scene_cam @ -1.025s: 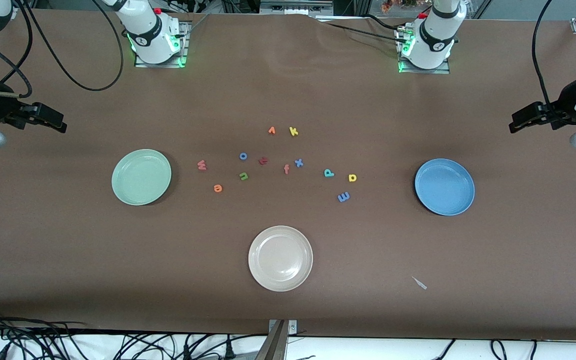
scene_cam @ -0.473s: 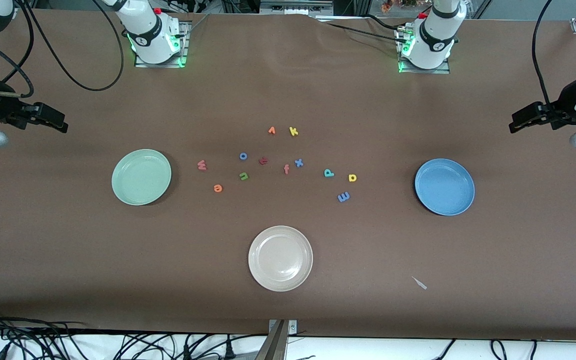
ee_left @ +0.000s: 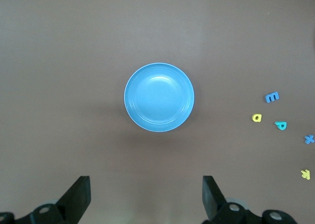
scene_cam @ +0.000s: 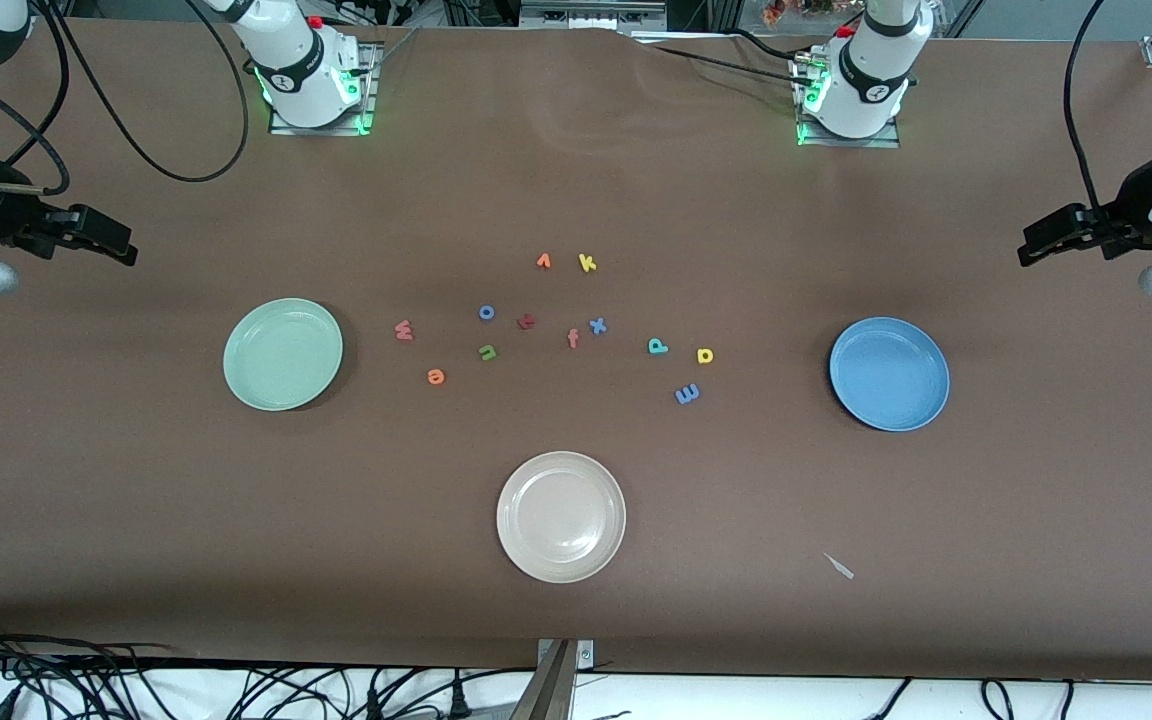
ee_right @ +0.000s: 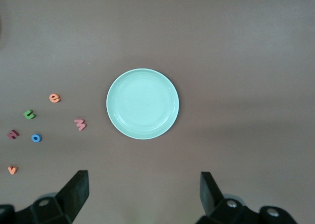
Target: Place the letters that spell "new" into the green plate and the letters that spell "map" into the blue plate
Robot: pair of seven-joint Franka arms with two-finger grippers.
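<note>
1. Front view shows the brown counter point(scene_cam: 136, 520) with three plates and a loose cluster of foam letters at its middle.
2. The green plate point(scene_cam: 283, 354) sits toward the right arm's end of the counter; the blue plate point(scene_cam: 889, 373) sits toward the left arm's end; a cream-white plate point(scene_cam: 561, 516) lies nearest the front camera, close to the counter's front edge.
3. The salmon "w" point(scene_cam: 403, 330), olive "n" point(scene_cam: 487, 351) and orange "e" point(scene_cam: 435, 376) lie on the counter on the green plate's side of the cluster, none of them in a plate.
4. The teal "p" point(scene_cam: 657, 346), yellow "a" point(scene_cam: 704, 355) and blue "m" point(scene_cam: 687, 394) lie on the blue plate's side, also on the bare counter.
5. The yellow "k" point(scene_cam: 586, 263) and blue "x" point(scene_cam: 597, 325) lie among the spare letters.
6. The left pincer point(ee_left: 146, 197) hangs at its end of the counter, fingers spread apart and holding nothing.
7. The right pincer point(ee_right: 143, 194) hangs at the other end, likewise spread apart and holding nothing.
</note>
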